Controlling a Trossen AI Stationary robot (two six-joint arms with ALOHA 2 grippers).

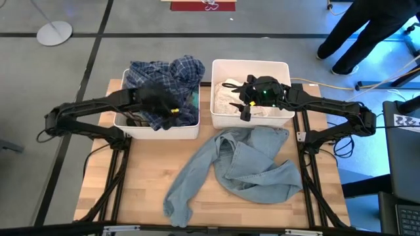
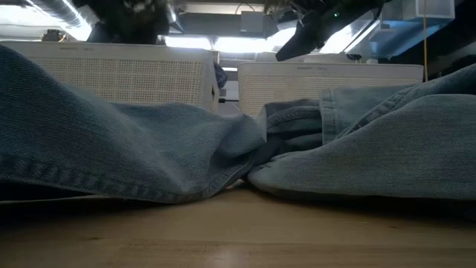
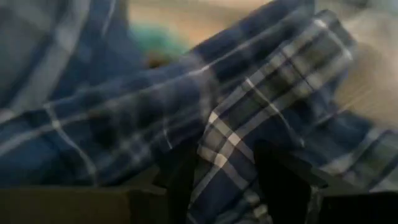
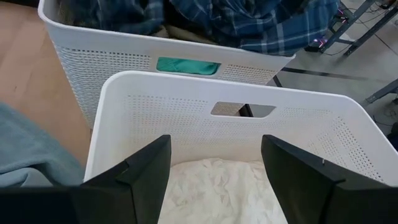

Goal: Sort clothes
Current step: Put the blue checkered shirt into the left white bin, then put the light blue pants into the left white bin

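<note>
- We see two white bins side by side at the far edge of the wooden bench: the left bin and the right bin.
- The left bin is heaped with a blue plaid shirt; in the right wrist view a teal garment shows through that bin's handle slot.
- The left gripper sits over the left bin, down in the plaid heap. In the left wrist view its dark fingers stand apart with a fold of plaid cloth between them; we cannot tell whether they pinch it or merely straddle it.
- The right gripper hangs over the right bin, above a white garment lying inside. Its fingers are spread wide with nothing between them, clear of the white cloth below.
- In the low view the right gripper shows above the rim of the right bin.
- A pair of light blue jeans lies crumpled on the bench just in front of the bins, one leg trailing toward the near left corner. It fills the low view.
- Beyond the bench, at the far right, a person's dark trouser legs stand on the grey floor.
</note>
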